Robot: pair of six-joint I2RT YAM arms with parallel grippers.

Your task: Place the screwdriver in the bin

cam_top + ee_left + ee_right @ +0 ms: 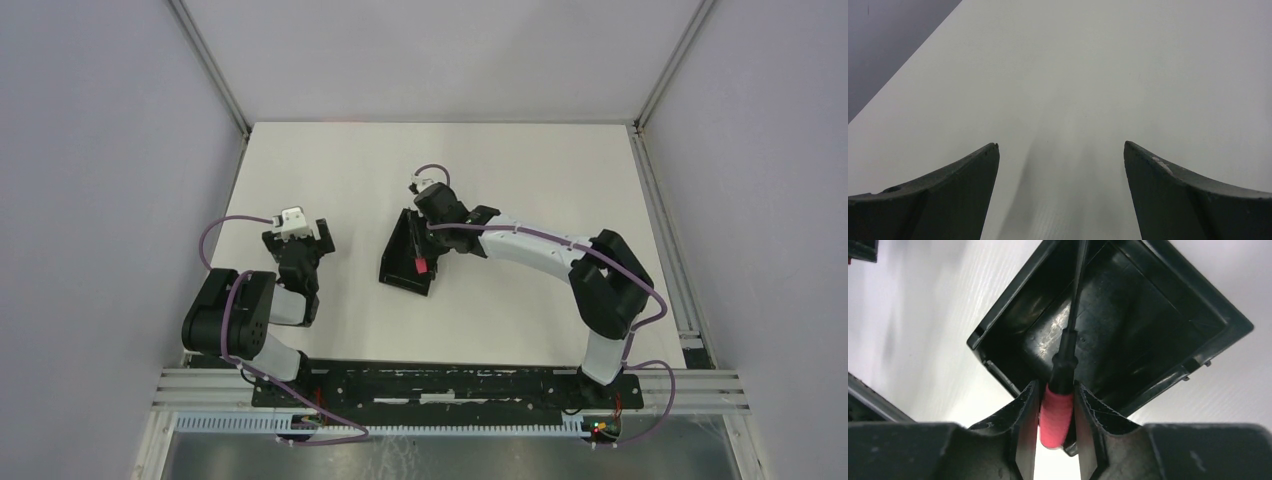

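The black bin (400,258) lies on the white table near the middle; in the right wrist view its open inside (1128,325) faces the camera. My right gripper (428,252) hangs over the bin's far-right part. In the right wrist view this gripper (1056,385) is shut on the red handle of the screwdriver (1055,415), and the thin black shaft points into the bin. The red handle also shows in the top view (421,266). My left gripper (298,238) is open and empty over bare table, left of the bin; its two fingers (968,190) stand wide apart.
The white table (540,170) is bounded by grey walls with metal frame rails at the left, back and right. A black mounting rail (440,385) runs along the near edge under both arm bases. The right arm (560,255) arches across the table's right half.
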